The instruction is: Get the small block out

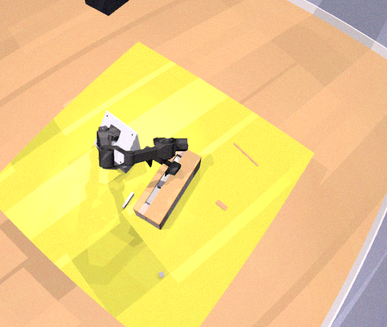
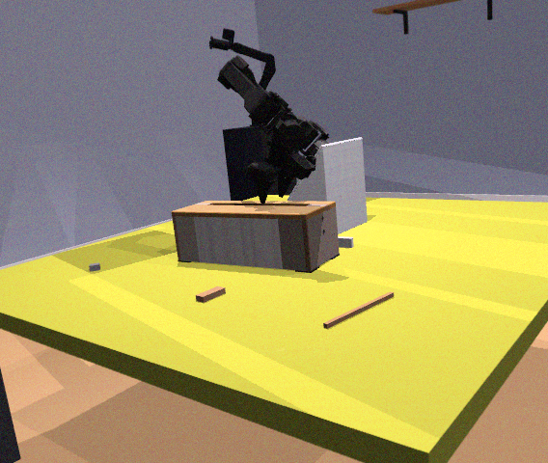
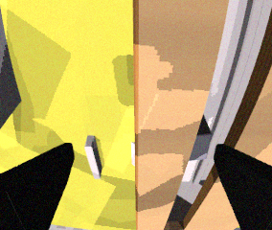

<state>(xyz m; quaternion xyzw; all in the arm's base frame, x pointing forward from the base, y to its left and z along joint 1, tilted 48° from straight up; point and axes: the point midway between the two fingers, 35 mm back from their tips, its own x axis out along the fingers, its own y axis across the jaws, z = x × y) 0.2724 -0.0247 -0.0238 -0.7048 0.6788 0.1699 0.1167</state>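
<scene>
The box [image 1: 172,191] [image 2: 239,241] [image 3: 174,110] stands upright on the yellow table, with a wooden top and a long slot. Through the slot, a small dark grey piece [image 1: 159,183] shows near the middle in the top view; I cannot tell for certain whether it is the block. In the wrist view several grey and white parts show inside the slot, and the block cannot be made out surely among them. My gripper [image 1: 158,169] [image 2: 272,198] [image 3: 145,151] is open and empty, just above the box top on the slot side, its fingertips pointing down.
A white wedge [image 1: 125,135] [image 2: 344,184] stands at the arm's base. A white bar [image 1: 128,199] [image 3: 93,157] lies beside the box. A small grey cube [image 1: 161,274] [image 2: 94,267], an orange piece [image 1: 221,205] [image 2: 210,293] and a thin stick [image 1: 245,154] [image 2: 359,310] lie on the table.
</scene>
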